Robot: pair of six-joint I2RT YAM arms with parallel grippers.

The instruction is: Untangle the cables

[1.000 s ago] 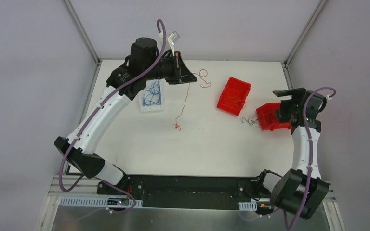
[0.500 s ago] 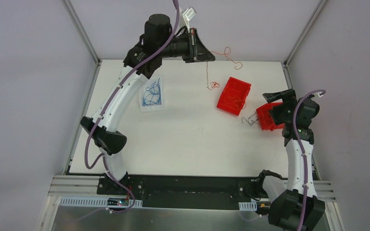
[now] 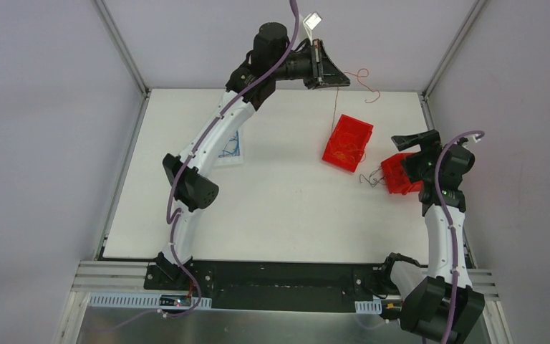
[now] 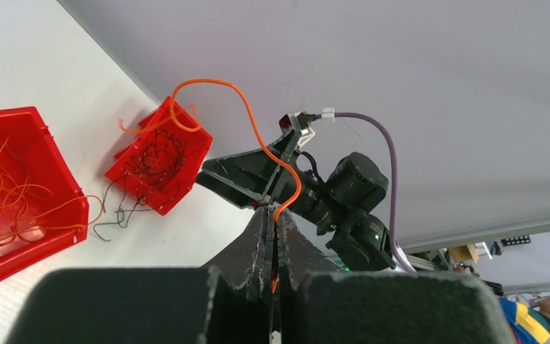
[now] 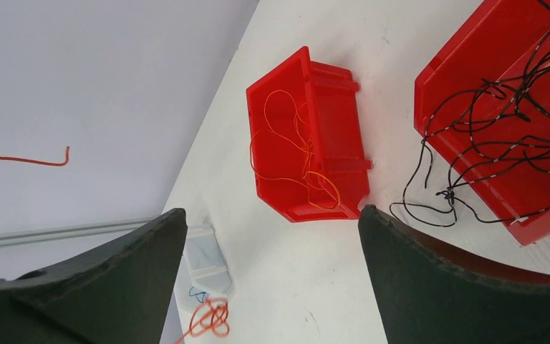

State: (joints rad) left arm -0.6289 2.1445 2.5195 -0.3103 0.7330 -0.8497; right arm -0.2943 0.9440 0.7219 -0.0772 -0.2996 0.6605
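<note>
- Left gripper [image 4: 271, 222] clenched on a single orange cable [image 4: 247, 122], held high over the table's [image 3: 286, 208] far edge, right of the middle.
- One end dangling toward the nearer red bin [image 3: 347, 143]; contact not discernible. Other end curling off to the right in the air.
- More loose orange cables [image 5: 297, 154] lying inside that bin.
- Right gripper [image 5: 270, 215] released, jaws wide, nothing between them, hovering by the second red bin [image 3: 399, 178] near the right edge.
- Black cables [image 5: 446, 193] bunched there, some strands spilling over the rim onto the table.
- Blue cables [image 3: 233, 142] in a white tray [image 3: 230, 161] left of centre, partly hidden behind the left arm.
</note>
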